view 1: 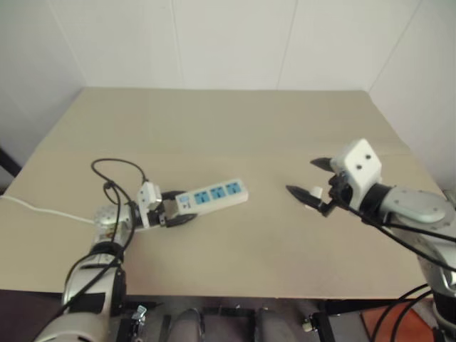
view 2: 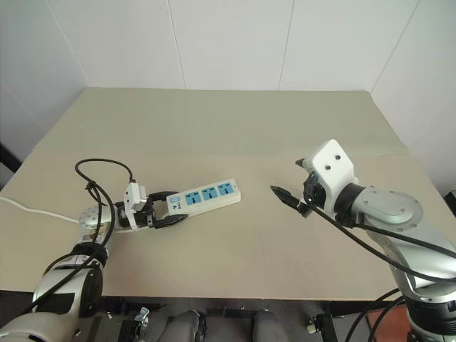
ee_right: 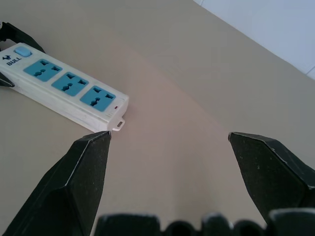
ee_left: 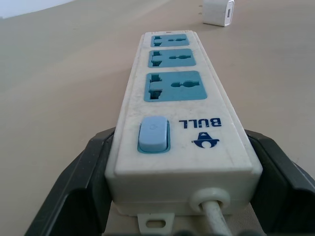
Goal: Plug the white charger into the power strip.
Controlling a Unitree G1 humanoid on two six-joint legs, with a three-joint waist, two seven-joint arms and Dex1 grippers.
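A white power strip [view 1: 214, 194] lies flat on a beige table [view 1: 235, 128], at about 8 o'clock from the table's centre in the head view, with its long axis running from 8 o'clock to 2 o'clock. The left gripper [view 1: 178, 207] clasps the switch end, one black finger pressed against each long side of the bar. Beside them are the pale blue switch [ee_left: 153, 134] and the printed brand mark. The three blue sockets [ee_left: 172, 86] sit in a row past the switch, all unoccupied. The strip's white cord [view 1: 43, 209] leaves the gripped end and trails off toward 9 o'clock, across the table edge. The white charger [ee_left: 218, 12] rests on the tabletop beyond the strip's socket end, well apart from it and roughly toward 3 o'clock, unplugged and held by neither arm. The right gripper [view 1: 301, 176] hangs above the table at about 3 o'clock from centre. Its two black fingers are spread wide with nothing between them, and they point back toward the strip's free end. White tiled walls [view 1: 228, 43] close off the far side of the table.
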